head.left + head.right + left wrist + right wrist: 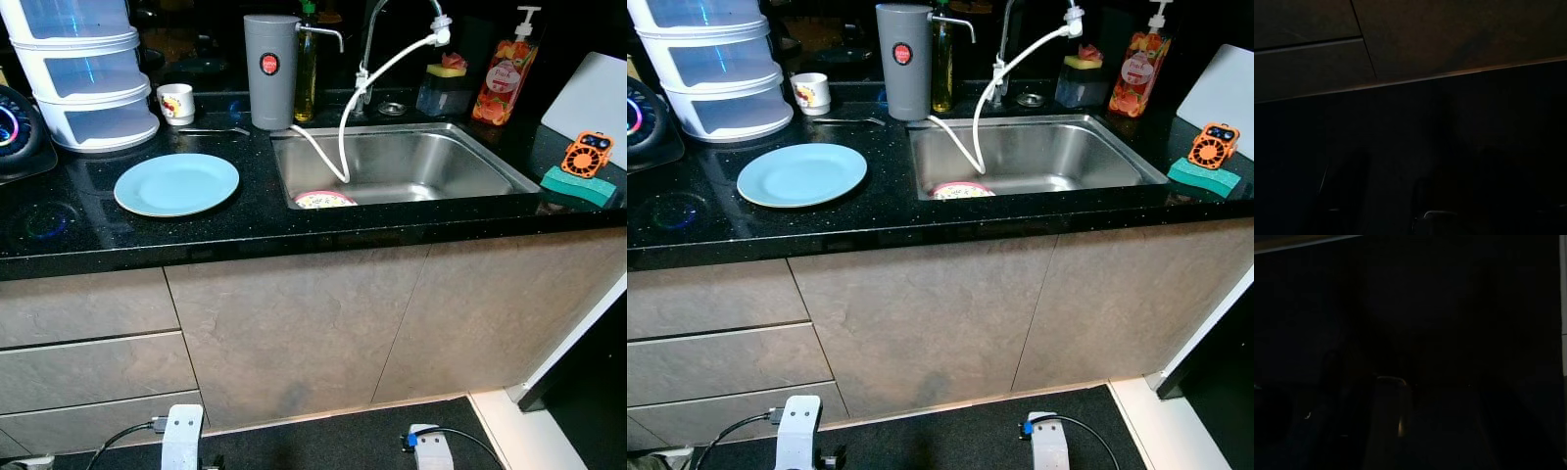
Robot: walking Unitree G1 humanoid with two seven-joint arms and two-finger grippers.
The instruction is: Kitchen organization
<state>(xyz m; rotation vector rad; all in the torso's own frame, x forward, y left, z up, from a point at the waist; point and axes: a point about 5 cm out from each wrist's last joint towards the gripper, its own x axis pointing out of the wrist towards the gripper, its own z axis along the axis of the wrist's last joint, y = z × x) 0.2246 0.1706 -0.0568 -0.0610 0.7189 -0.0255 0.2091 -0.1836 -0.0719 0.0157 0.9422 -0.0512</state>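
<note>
the robot stands back from the black table (245, 230), and nothing has been picked up yet; this looks like the opening step, choosing what to tidy first. a light blue plate (176, 183) lies flat on the table, left of the steel sink (490, 157). a small patterned dish (324, 200) sits in the sink's near left corner, just beside a white hose (343, 147) that loops down from the tap. behind the plate a stack of clear containers (83, 83) stands at the back, with a small cup (176, 103) next to it and a grey cylinder (270, 70) at the sink's back left corner. a green sponge (578, 186) with an orange gadget (588, 153) on it rests right of the sink.

the left arm (182, 436) and right arm (427, 448) hang low in front of the cabinet doors (294, 323). both wrist views are very dark, so one cannot tell whether either set of fingers is spread or pressed together.

the likely next move is to step closer and raise an arm over the table edge toward the plate or the dish; the dish needs a reach down past the hose.
</note>
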